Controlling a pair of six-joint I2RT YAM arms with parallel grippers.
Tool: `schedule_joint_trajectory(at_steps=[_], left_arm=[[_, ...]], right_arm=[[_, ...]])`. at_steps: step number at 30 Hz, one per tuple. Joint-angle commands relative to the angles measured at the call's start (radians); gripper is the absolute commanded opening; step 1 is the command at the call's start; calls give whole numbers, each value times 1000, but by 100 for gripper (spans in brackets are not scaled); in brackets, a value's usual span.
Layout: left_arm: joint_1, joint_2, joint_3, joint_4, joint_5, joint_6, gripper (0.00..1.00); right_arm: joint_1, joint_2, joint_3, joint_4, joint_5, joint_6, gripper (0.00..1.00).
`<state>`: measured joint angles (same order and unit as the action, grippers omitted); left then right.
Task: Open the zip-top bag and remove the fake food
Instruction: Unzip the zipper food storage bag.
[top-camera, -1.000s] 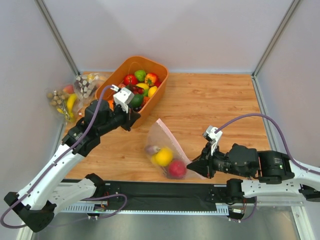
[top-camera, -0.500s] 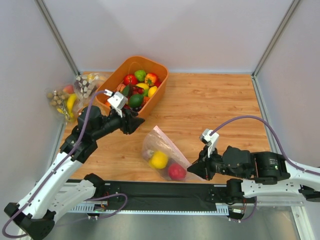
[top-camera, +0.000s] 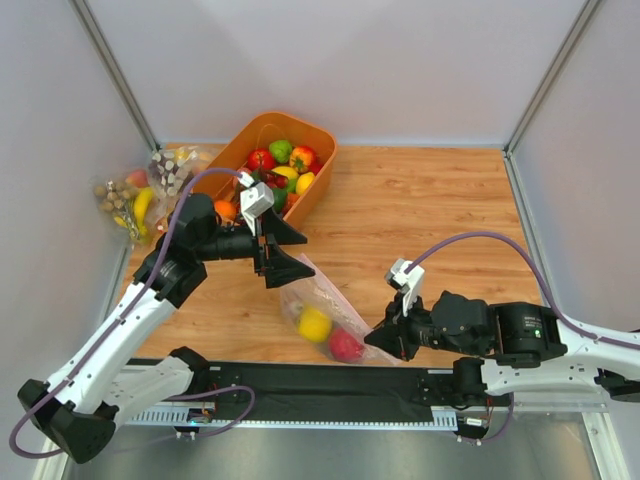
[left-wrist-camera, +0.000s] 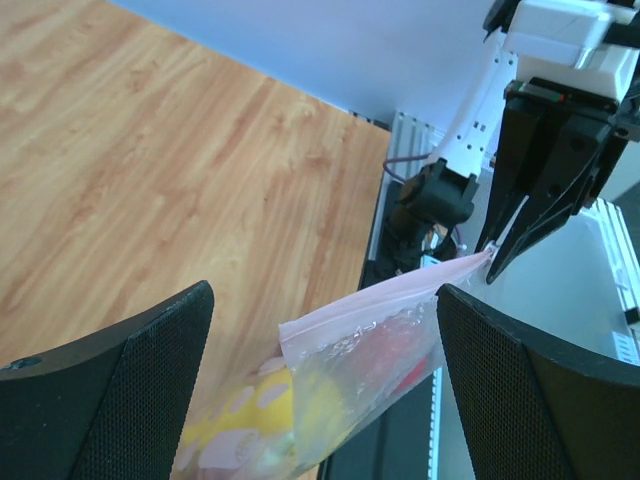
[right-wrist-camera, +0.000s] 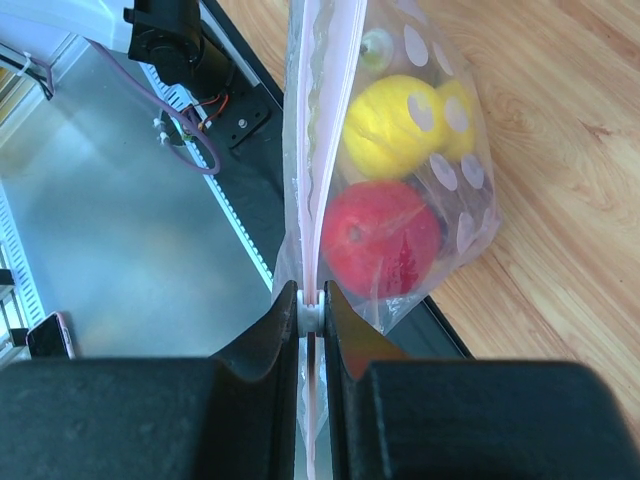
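Observation:
The zip-top bag (top-camera: 325, 300) hangs from my right gripper above the wooden table near the front edge, pink zip strip up. Through it I see fake food: a yellow fruit (top-camera: 314, 324) and a red apple (top-camera: 346, 346). My right gripper (top-camera: 372, 340) is shut on the strip's white slider at the bag's near end (right-wrist-camera: 311, 310); the apple (right-wrist-camera: 380, 240) and yellow fruit (right-wrist-camera: 390, 125) sit just beyond its jaws. My left gripper (top-camera: 297, 252) stands wide open just above the bag's far end. In the left wrist view the strip's free end (left-wrist-camera: 330, 325) lies between the spread fingers (left-wrist-camera: 150, 380), untouched.
An orange bin (top-camera: 235, 160) full of plastic fruit stands at the back left, just behind my left arm. Other clear bags with a banana and nuts (top-camera: 140, 195) lie against the left wall. A black rail (top-camera: 300, 380) runs along the table's near edge.
My left gripper swung from over the orange bin to the right, toward the bag, and opened wide. My right gripper stayed almost in place, still shut on the bag's near end.

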<state>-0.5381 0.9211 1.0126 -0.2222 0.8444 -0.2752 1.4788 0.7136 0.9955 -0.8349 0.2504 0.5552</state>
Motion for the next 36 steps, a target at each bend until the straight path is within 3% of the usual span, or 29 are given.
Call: schedule_joint_trajectory(at_steps=[1,8,10,12,15,16,17,19,23,36], left_arm=[[-19,35,-14,-23,87,25,99],[-59,85,-51,-2,202,14,99],[-66,97,-52,13,242,7,93],[-71,102,-54,17,246,2,64],[-71,107,-63,37,262,-10,34],[-71,110,-66,49,265,-13,9],[-71,108,-68,50,259,-18,0],[-71,105,-69,43,242,-10,0],[-71,68,-48,-51,54,66,0],[-19,-7,-65,-109,-341,83,0]], right_arm=[[5,-6,23,42,-11,-21,0],[5,-16,22,42,-7,-23,0],[5,-13,15,46,-2,-24,0],[5,-11,9,56,-5,-24,0],[6,-9,5,63,-7,-23,0],[3,-9,3,62,-7,-23,0],[5,-8,3,60,-7,-20,0],[5,-8,5,53,-8,-12,0],[6,-22,8,22,-7,12,0],[3,-95,-3,-67,1,81,0]])
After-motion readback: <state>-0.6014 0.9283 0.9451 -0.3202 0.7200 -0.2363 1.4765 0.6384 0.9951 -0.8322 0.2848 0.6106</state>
